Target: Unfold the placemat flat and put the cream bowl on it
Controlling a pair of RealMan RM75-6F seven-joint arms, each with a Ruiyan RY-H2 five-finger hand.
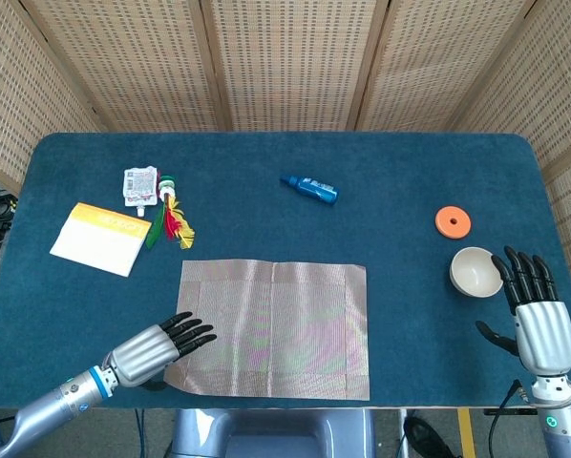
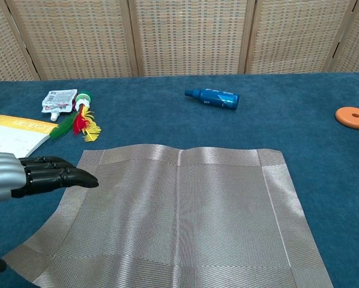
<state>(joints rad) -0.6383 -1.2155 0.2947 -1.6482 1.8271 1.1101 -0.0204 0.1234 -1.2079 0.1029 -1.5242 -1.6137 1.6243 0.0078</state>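
The placemat (image 1: pixel 271 327) lies spread flat on the table (image 1: pixel 381 162), so the left hand (image 1: pixel 150 347) hovers empty, fingers (image 2: pixel 59 175) straight and slightly apart. The right hand (image 1: pixel 534 310) waits with fingers apart just beside the cream bowl (image 1: pixel 475 271), likely ready to grasp it.

- The woven silver-grey placemat (image 1: pixel 271 328) lies spread on the blue felt-covered table (image 1: pixel 391 162), at its near edge, left of centre.
- The left hand (image 1: pixel 154 346) is just beside the placemat's near-left corner.
- The small cream bowl (image 1: pixel 475 271) sits on the table well right of the placemat, with the flat orange ring (image 1: pixel 452 221) just behind it.
- The right hand (image 1: pixel 534 311) is just beside the bowl, on its near right.
- The blue plastic bottle (image 1: pixel 309 188) lies on its side behind the placemat.
- The yellow-and-white notepad (image 1: pixel 100 238), the white printed sachet (image 1: pixel 139 185) and the red, yellow and green feather toy (image 1: pixel 173 222) lie at the far left.
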